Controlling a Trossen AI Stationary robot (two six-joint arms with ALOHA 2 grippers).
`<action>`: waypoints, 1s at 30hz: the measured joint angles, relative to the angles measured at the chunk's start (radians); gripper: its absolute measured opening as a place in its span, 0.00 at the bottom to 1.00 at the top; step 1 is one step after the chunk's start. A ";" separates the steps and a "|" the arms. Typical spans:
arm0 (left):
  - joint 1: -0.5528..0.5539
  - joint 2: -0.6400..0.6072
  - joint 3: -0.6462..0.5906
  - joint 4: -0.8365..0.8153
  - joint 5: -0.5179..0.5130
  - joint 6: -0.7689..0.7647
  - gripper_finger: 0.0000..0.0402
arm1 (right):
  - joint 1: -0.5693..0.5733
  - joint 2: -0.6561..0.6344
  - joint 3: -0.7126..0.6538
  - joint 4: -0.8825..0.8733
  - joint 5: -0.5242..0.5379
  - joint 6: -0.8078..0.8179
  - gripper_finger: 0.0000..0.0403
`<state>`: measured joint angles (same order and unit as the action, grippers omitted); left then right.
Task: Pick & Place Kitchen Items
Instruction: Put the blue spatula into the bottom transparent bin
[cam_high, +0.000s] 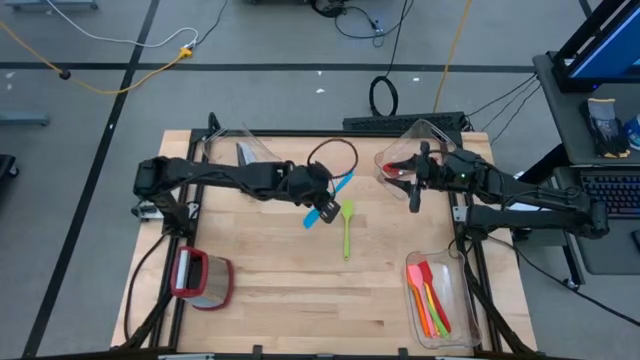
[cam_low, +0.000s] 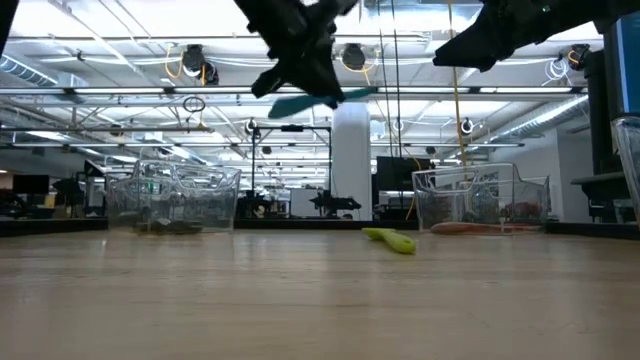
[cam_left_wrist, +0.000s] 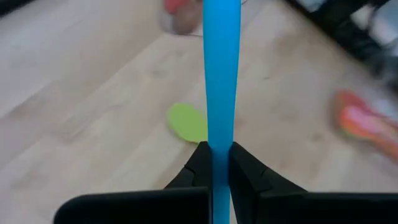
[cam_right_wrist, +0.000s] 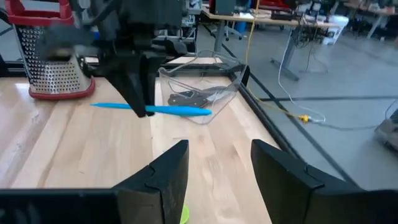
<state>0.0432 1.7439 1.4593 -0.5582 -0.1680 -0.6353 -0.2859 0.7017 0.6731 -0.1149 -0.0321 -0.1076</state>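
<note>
Blue spatula (cam_high: 328, 200) hangs above the middle of the table (cam_high: 280, 290) in the high view, pinched by the left gripper (cam_high: 318, 192), whose fingers are closed tight on its handle. At 4 o'clock from it we see a green utensil (cam_high: 347, 226) lying flat. The right gripper (cam_high: 413, 192) hovers at 3 o'clock, beside a clear bin (cam_high: 425, 135), fingers parted and empty. More utensils (cam_high: 428, 298) fill another bin at 5 o'clock.

In the low view, we find the spatula (cam_low: 305, 101) held high off the wood, the green utensil (cam_low: 390, 239) resting below.

From the left wrist, we see both dark fingers (cam_left_wrist: 198, 165) clamping the blue handle (cam_left_wrist: 221, 74).

From the right wrist, that arm's fingers (cam_right_wrist: 165, 174) stand apart, and the spatula (cam_right_wrist: 158, 109) shows level in the other gripper (cam_right_wrist: 144, 111).
</note>
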 joint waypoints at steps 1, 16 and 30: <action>0.002 -0.010 0.000 0.014 0.017 -0.011 0.03 | 0.000 0.000 0.000 0.006 -0.003 -0.012 0.41; 0.027 -0.058 0.000 0.213 0.297 -0.424 0.03 | 0.101 0.005 0.000 0.136 -0.072 -0.598 0.41; 0.060 -0.057 0.000 0.352 0.424 -0.695 0.03 | 0.265 0.190 0.000 0.237 0.272 -0.966 0.41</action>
<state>0.1036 1.6867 1.4592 -0.2065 0.2557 -1.3306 -0.0209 0.8915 0.6731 0.1221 0.2402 -1.0734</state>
